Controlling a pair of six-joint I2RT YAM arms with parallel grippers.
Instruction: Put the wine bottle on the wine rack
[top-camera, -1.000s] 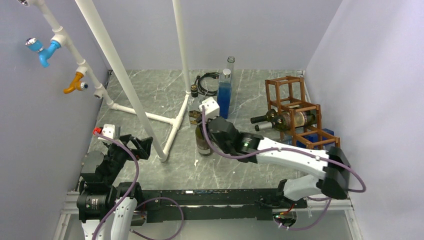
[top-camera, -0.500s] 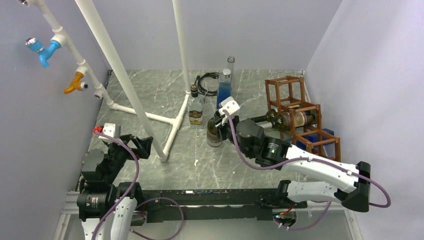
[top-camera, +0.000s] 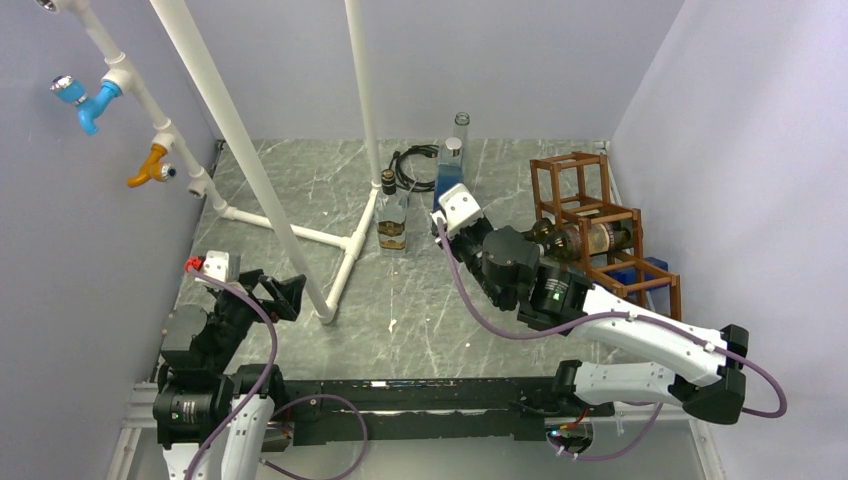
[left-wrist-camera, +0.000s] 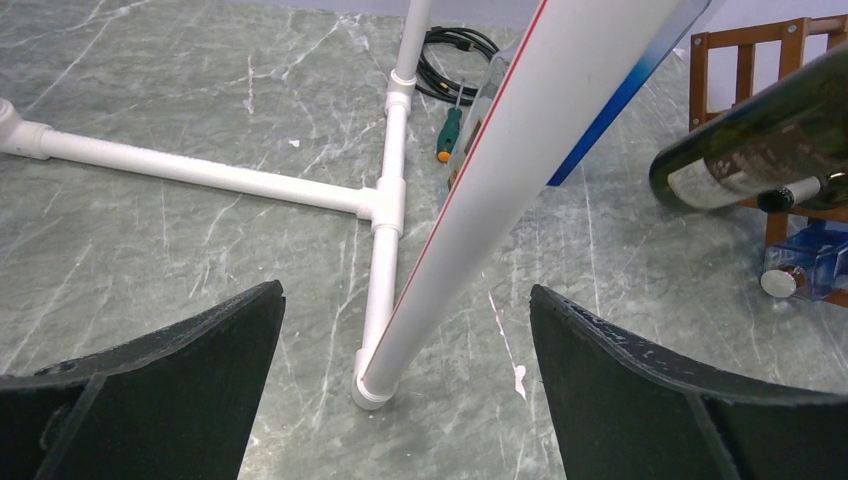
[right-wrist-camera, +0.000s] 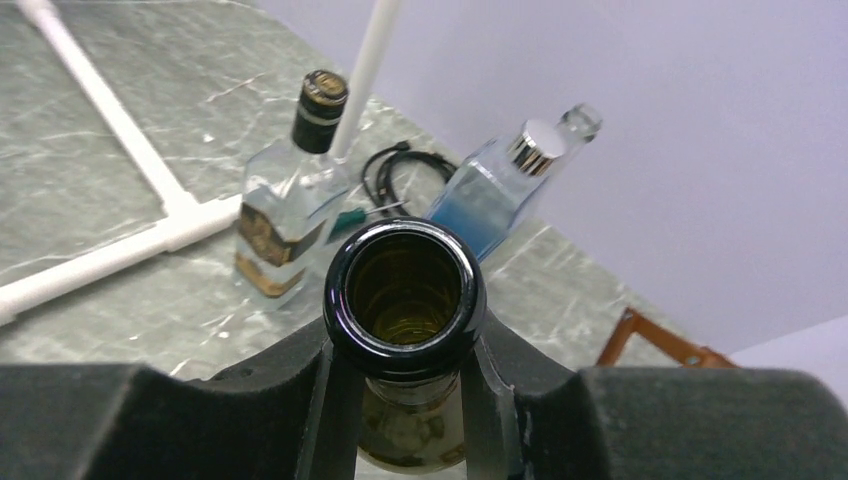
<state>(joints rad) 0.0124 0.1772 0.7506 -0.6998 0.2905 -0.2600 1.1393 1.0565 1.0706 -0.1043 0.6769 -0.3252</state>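
Observation:
My right gripper (right-wrist-camera: 405, 372) is shut on the neck of a dark green wine bottle (right-wrist-camera: 404, 290), whose open mouth faces the wrist camera. In the top view the gripper (top-camera: 447, 232) is left of the reddish-brown wine rack (top-camera: 600, 215), and the arm hides most of the bottle. In the left wrist view the bottle (left-wrist-camera: 760, 140) hangs tilted above the floor, beside the rack (left-wrist-camera: 745, 40). A second wine bottle (top-camera: 585, 238) lies in the rack's middle cell. My left gripper (left-wrist-camera: 405, 330) is open and empty, near the left base (top-camera: 285, 292).
A white pipe frame (top-camera: 300, 235) crosses the floor, with a slanted pole (left-wrist-camera: 480, 190) right before my left gripper. A clear bottle (top-camera: 391, 215) and a blue bottle (top-camera: 448, 180) stand at the back by a black cable (top-camera: 410, 160). A blue bottle (left-wrist-camera: 805, 270) lies in the rack's lowest cell.
My right arm has carried the wine bottle from beside the clear bottle to the right, toward the rack, lifting and tilting it. The left arm has not moved.

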